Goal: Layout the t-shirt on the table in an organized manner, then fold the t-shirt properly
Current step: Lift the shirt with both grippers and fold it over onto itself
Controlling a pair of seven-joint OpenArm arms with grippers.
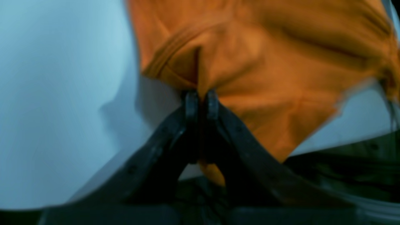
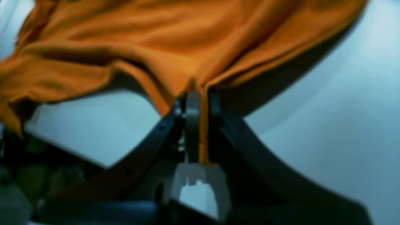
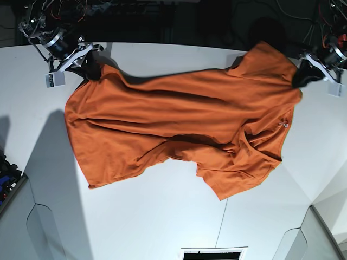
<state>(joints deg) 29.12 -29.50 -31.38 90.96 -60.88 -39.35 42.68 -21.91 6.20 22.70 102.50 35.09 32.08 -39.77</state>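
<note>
In the left wrist view, the left end effector was pressed together on a fold of the shirt, cloth pinched between its fingertips and a scrap of orange showing below them; a ribbed band, likely the collar or a hem, lay just beside the grip; the white bench lay under the cloth; the view was blurred.

In the right wrist view, the right end effector was likewise pinching the shirt, a strip of cloth running down between its closed fingertips; the fabric hung rumpled and lifted above the bench, casting a shadow.

In the base view, the shirt lay stretched across the bench between the two arms, the right end effector at one far corner and the left end effector at the other; the near side was still creased and one sleeve bunched, with a small white tag near the collar.

By my reading, the layout was only partly done: the shirt was spread but not flat; smoothing remained, and no fold had yet been made.

No container was in view.
</note>
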